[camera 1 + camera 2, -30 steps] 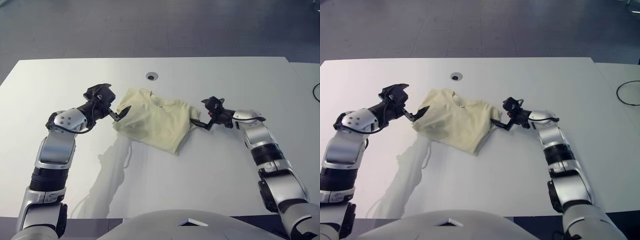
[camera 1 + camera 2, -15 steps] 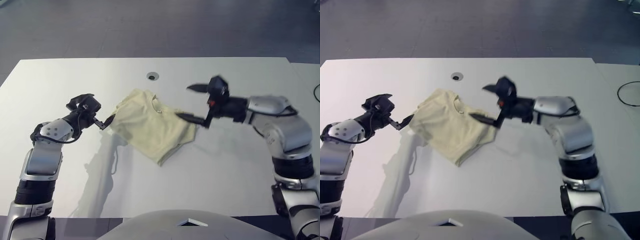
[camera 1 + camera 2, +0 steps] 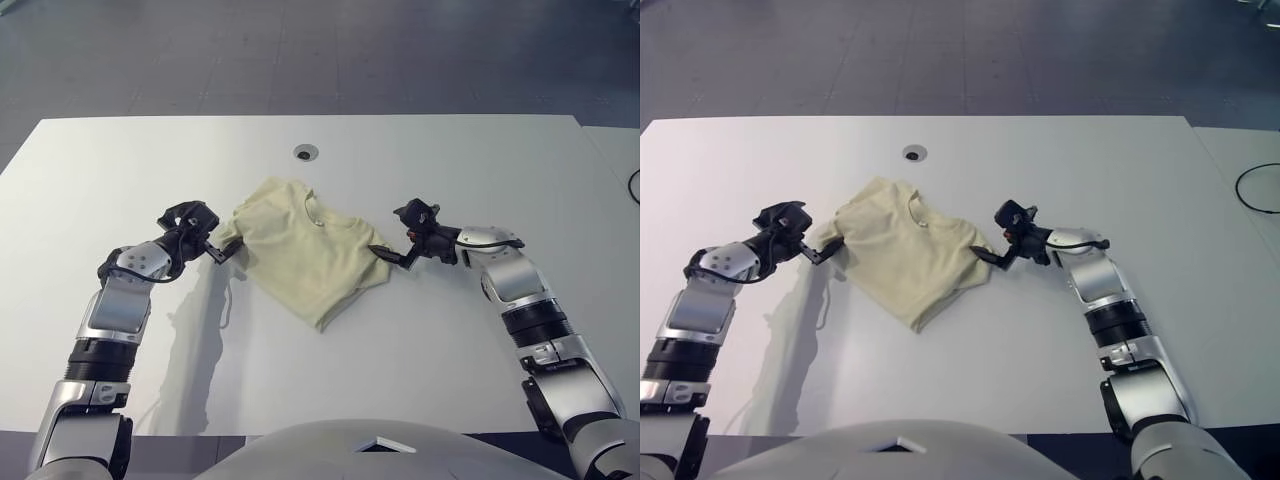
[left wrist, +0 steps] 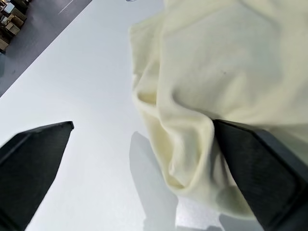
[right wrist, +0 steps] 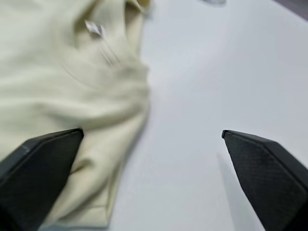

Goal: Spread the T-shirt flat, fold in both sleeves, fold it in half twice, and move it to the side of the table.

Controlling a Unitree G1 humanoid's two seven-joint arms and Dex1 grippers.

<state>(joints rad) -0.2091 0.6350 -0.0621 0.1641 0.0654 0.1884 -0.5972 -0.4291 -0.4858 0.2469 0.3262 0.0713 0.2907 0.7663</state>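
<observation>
Cream shirt [image 3: 310,250] bunched on table [image 3: 480,150], my left gripper [image 4: 143,123] released, spread wide, one tip touching its left edge, my right gripper [image 5: 152,131] likewise released at its right edge.

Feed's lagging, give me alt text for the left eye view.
A pale yellow T-shirt lies rumpled and partly folded in the middle of the white table. The open left gripper sits at its left edge, the open right gripper at its right edge.

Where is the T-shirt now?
In head views, the T-shirt lies rumpled on the table, robot-side of the round hole, between the left gripper and right gripper.
</observation>
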